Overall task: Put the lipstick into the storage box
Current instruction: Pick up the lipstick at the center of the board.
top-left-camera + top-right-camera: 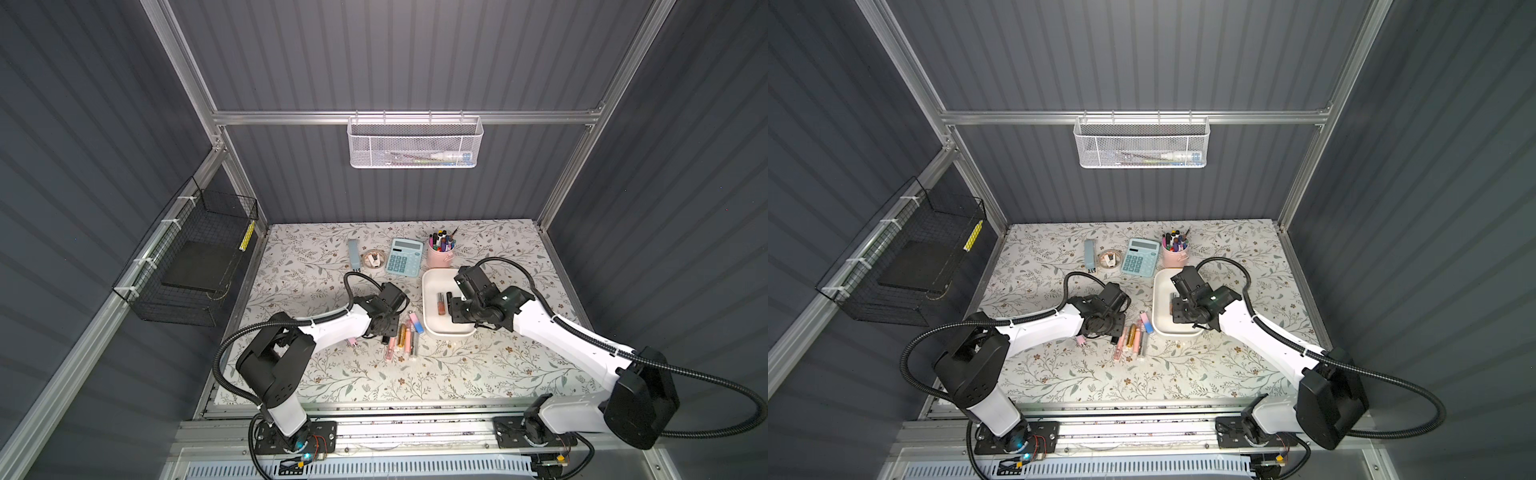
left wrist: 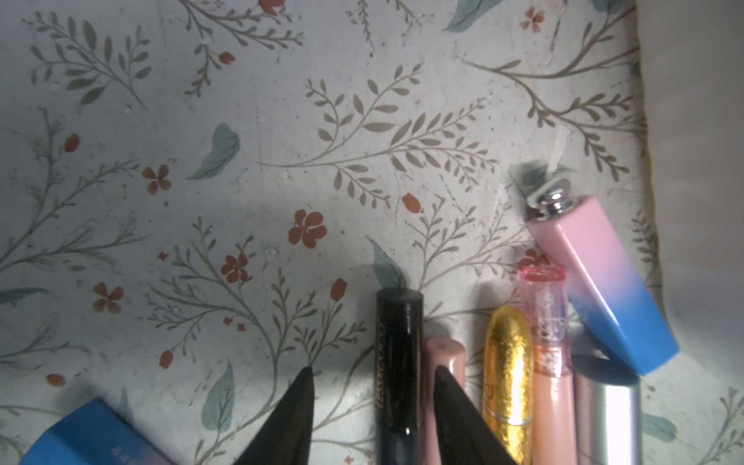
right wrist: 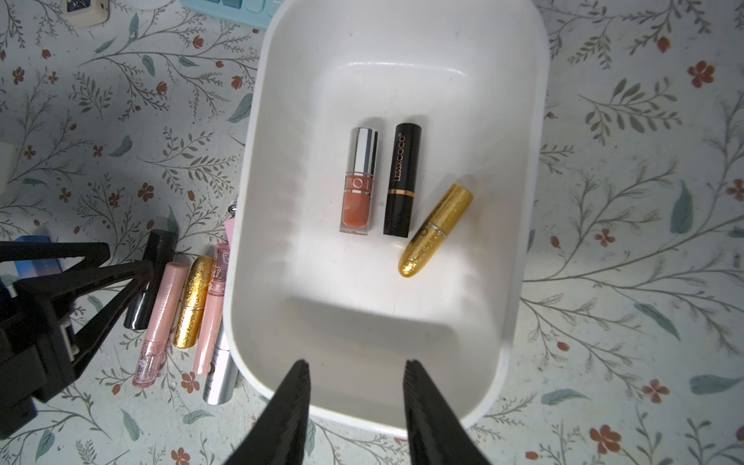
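Three lipsticks already lie in the white storage box (image 3: 362, 306): an orange gloss with a silver cap (image 3: 358, 181), a boxed black lipstick (image 3: 402, 177) and a gold glitter lipstick (image 3: 437, 229), which is tilted against the black one. The right gripper (image 3: 356, 364) hovers over one end of the box, its jaws moderately apart with nothing between them.

On the table (image 1: 478, 374) just beside the box is a row of tubes. The left gripper (image 2: 374, 369) is low over it, jaws part-way apart and straddling a loose black lipstick (image 2: 398, 354). Bare table shows between one finger and the tube, and the other finger overlaps a pale pink tube (image 2: 445, 354). Next come a gold glitter tube (image 2: 509, 362), a clear pink gloss (image 2: 549, 322) and a silver tube (image 2: 608, 418). A pink-to-blue lipstick (image 2: 604, 282) lies slanted nearest the box.

Another blue-and-pink case (image 2: 92, 435) is cut off at the frame edge. In both top views the arms cover the grippers, and the right arm hides part of the box.

Behind the box stand a light-blue calculator (image 1: 404, 257) and a pink pen cup (image 1: 440, 255). A white mesh basket (image 1: 415, 143) hangs on the back wall.
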Robot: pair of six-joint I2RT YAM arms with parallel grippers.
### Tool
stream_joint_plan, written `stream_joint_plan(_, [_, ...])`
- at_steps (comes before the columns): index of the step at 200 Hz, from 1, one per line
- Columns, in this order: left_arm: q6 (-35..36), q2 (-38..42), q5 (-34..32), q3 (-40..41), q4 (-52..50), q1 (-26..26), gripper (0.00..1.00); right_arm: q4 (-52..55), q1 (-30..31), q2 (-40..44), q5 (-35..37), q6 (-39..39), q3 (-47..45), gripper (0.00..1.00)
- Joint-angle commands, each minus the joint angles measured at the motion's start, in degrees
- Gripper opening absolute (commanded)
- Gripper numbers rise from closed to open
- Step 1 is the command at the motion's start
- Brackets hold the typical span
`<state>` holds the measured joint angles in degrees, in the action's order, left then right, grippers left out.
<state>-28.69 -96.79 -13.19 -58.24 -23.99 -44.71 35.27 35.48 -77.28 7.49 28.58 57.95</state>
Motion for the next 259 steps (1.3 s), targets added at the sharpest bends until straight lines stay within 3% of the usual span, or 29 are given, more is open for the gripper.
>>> stream_joint_plan(1, [0.4,-0.5,-2.1,-2.2,-2.5,-0.3,0.49,-0.3,-0.4,0.8,-0.8,-0.8,-0.6,0.41])
stream_joint_plan(86, [0.5,-2.7,-2.2,-3.0,-3.0,-0.2,0.44,-0.5,-1.1,1.2,-1.3,-1.2,-1.3,0.41])
stream_joint_plan(259, [-0.6,-2.0,-2.7,-0.5,-2.7,-0.3,0.45,-1.5,-1.4,0.8,-2.3,-0.9,-2.4,0.41])
